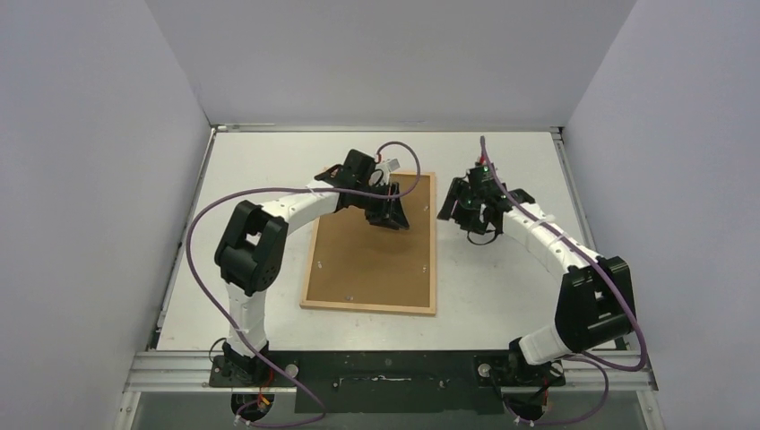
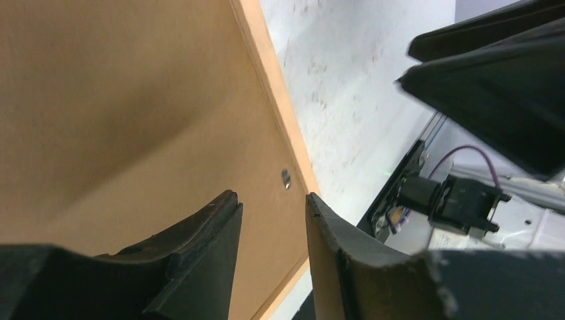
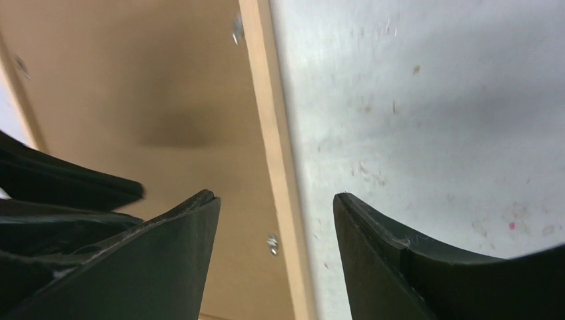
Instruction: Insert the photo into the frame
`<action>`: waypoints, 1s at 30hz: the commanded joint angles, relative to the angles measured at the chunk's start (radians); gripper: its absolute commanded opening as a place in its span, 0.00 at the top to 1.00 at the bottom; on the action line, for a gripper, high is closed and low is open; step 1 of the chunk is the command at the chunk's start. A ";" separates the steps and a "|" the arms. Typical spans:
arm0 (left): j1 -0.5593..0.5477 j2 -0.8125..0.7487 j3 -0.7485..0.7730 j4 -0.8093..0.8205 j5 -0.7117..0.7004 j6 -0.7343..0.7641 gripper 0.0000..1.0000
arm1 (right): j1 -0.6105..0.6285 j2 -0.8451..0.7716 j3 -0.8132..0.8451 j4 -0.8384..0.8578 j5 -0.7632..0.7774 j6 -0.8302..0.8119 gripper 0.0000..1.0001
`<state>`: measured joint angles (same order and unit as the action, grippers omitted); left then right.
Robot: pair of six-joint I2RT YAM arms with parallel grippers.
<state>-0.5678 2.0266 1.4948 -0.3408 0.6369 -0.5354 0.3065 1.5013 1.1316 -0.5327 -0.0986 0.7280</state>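
The frame (image 1: 435, 242) has bars of pale, smooth, matt wood. The backing board (image 1: 358, 260) inside it is dull brown fibreboard with small shiny metal tabs (image 3: 272, 244). The tabletop (image 1: 502, 287) is matt white, scuffed and speckled, and the jaws of the left gripper (image 2: 270, 200) and right gripper (image 3: 276, 200) look like matt black plastic.

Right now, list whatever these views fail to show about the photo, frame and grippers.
Photo: in no view; if it lies under the board, the board hides it.
Frame: far left corner, top view, behind the left arm.
Metal tabs: turned shut or not, too small and blurred in every view.
Right gripper: fingers a dark mass in top view; apart in its wrist view.
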 commanded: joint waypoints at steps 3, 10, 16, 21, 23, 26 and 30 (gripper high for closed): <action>-0.016 -0.112 -0.139 -0.058 0.020 0.138 0.66 | 0.100 -0.090 -0.193 0.020 -0.041 -0.120 0.36; -0.027 -0.093 -0.223 -0.054 0.042 0.179 0.70 | 0.235 -0.085 -0.310 0.098 -0.041 -0.099 0.36; -0.027 -0.047 -0.216 -0.087 -0.021 0.196 0.71 | 0.285 -0.032 -0.309 0.131 0.010 -0.062 0.36; -0.027 -0.020 -0.204 -0.144 -0.085 0.212 0.71 | 0.295 0.024 -0.272 0.098 0.092 -0.043 0.37; -0.029 -0.015 -0.204 -0.158 -0.099 0.217 0.71 | 0.295 0.038 -0.264 0.104 0.095 -0.037 0.38; -0.029 -0.009 -0.206 -0.169 -0.111 0.219 0.71 | 0.295 0.062 -0.256 0.122 0.096 -0.023 0.40; -0.032 -0.001 -0.205 -0.171 -0.115 0.218 0.71 | 0.295 0.077 -0.257 0.143 0.096 -0.006 0.40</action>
<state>-0.5968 1.9911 1.2797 -0.4503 0.6037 -0.3561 0.5964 1.5604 0.8467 -0.4351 -0.0425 0.6930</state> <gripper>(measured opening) 0.286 0.604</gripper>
